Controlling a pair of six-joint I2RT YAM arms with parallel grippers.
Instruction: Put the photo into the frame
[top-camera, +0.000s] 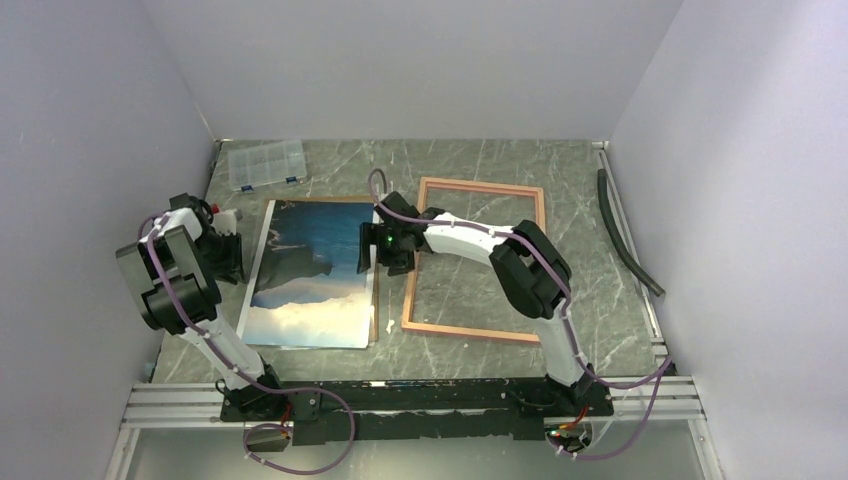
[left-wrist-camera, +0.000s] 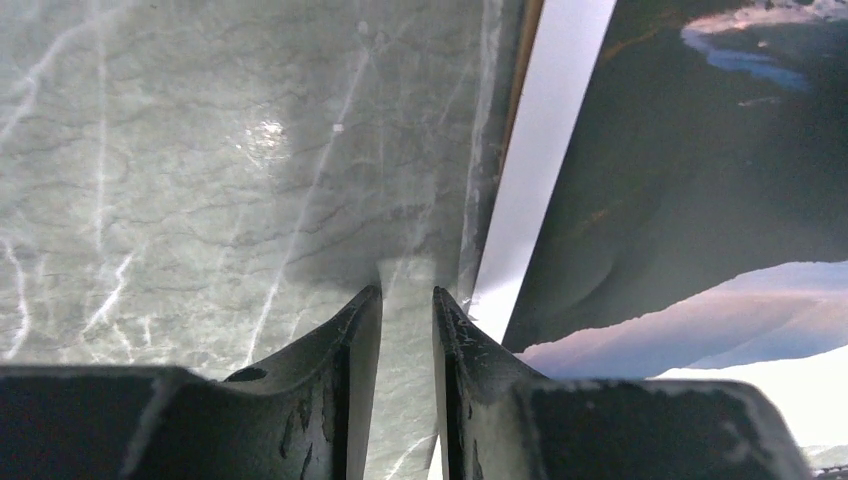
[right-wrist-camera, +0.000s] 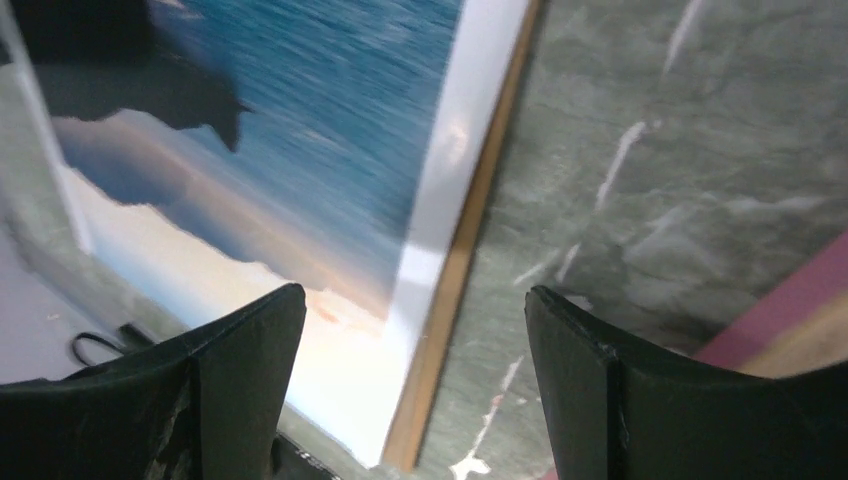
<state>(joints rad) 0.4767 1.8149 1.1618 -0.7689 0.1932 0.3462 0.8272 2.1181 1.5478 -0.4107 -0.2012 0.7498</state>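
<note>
The photo (top-camera: 315, 275) of blue sea, dark cliffs and cloud lies face up on the table, left of centre, on a brown backing board whose edge (right-wrist-camera: 450, 300) shows along its right side. The frame (top-camera: 480, 186) lies flat to its right with bare table inside it. My right gripper (top-camera: 378, 262) hangs open and wide over the photo's right edge, one finger above the print (right-wrist-camera: 330, 110) and the other above bare table; a pink strip of the frame (right-wrist-camera: 790, 300) shows at the right. My left gripper (top-camera: 232, 260) sits just left of the photo (left-wrist-camera: 700, 150), its jaws (left-wrist-camera: 407, 292) narrowly apart with nothing between.
A clear plastic compartment box (top-camera: 265, 163) sits at the back left. A black hose (top-camera: 625, 235) lies along the right wall beside a metal rail. White walls close in three sides. The arms' mounting rail (top-camera: 400, 395) runs along the near edge.
</note>
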